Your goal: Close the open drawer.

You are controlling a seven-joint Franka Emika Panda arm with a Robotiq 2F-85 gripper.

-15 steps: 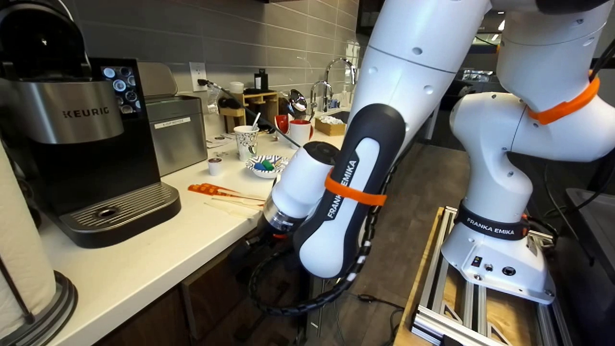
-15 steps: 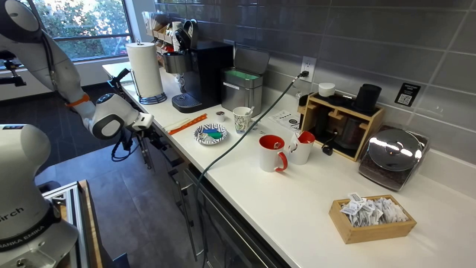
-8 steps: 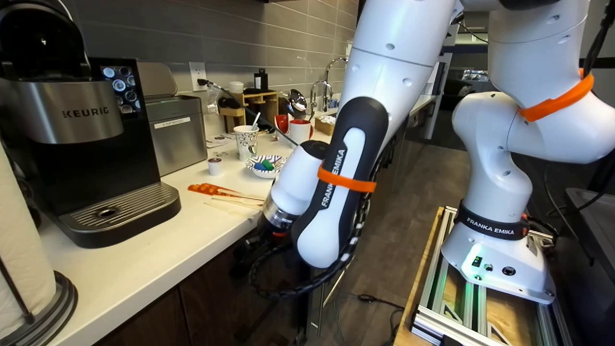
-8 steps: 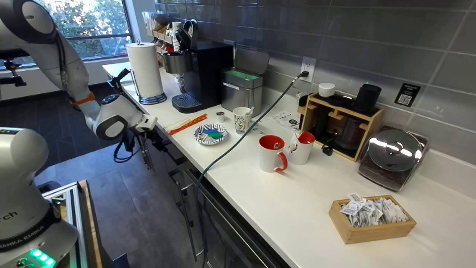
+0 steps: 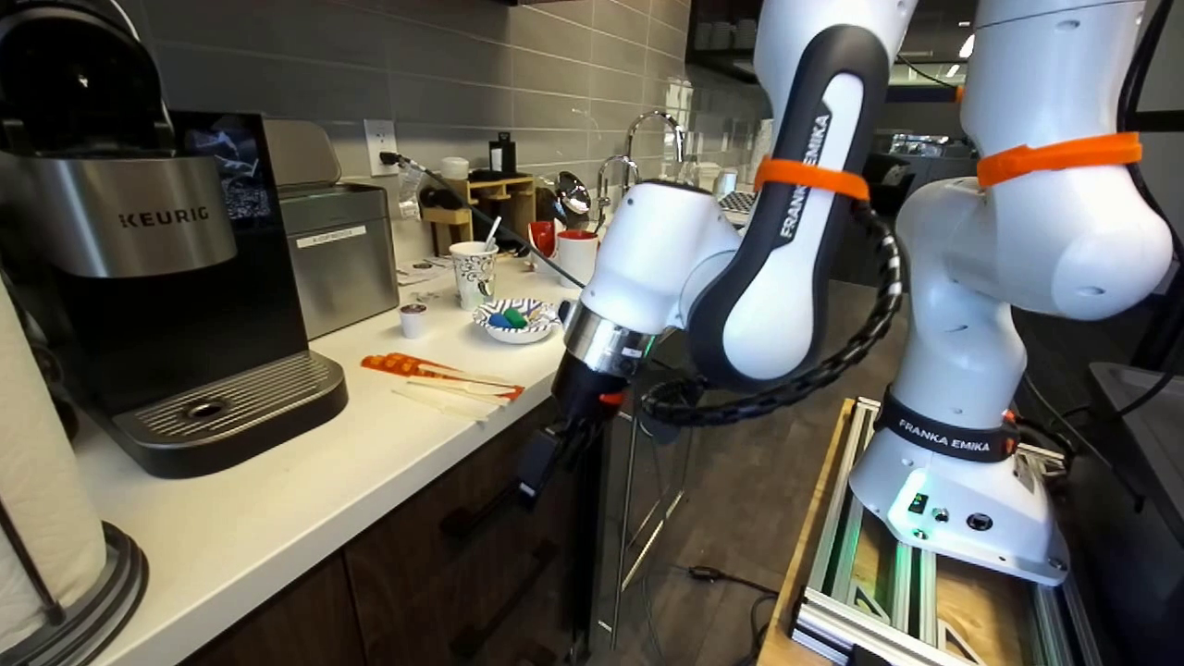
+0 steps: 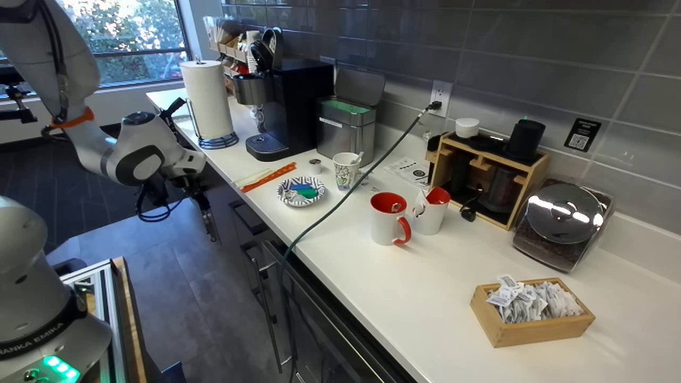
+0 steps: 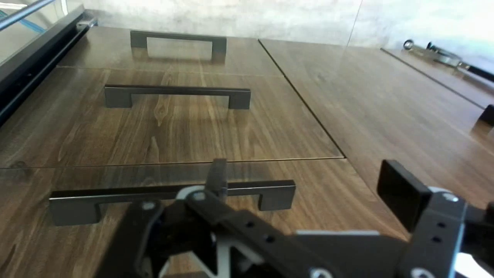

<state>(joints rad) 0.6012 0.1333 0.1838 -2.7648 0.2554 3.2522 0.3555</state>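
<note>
The drawer's dark wood front is nearest in the wrist view, with a dark bar handle. It looks flush with the fronts around it, so the drawer looks shut. Its inside, with sticks and packets, is hidden. The front also shows below the counter in an exterior view. My gripper is open and empty, its fingers wide apart before this front. The left finger overlaps the handle in the picture; contact cannot be told. The gripper points down beside the counter edge in both exterior views.
Further drawer fronts with handles lie beyond. A black appliance edge stands beside them. The counter overhangs the drawers and bears a coffee machine, orange strips and a patterned bowl. A cable hangs over its edge.
The drawer front stood slightly out a second ago and then went flush. The gripper has since drawn back from the cabinet toward the robot's base, and the arm has folded back.
</note>
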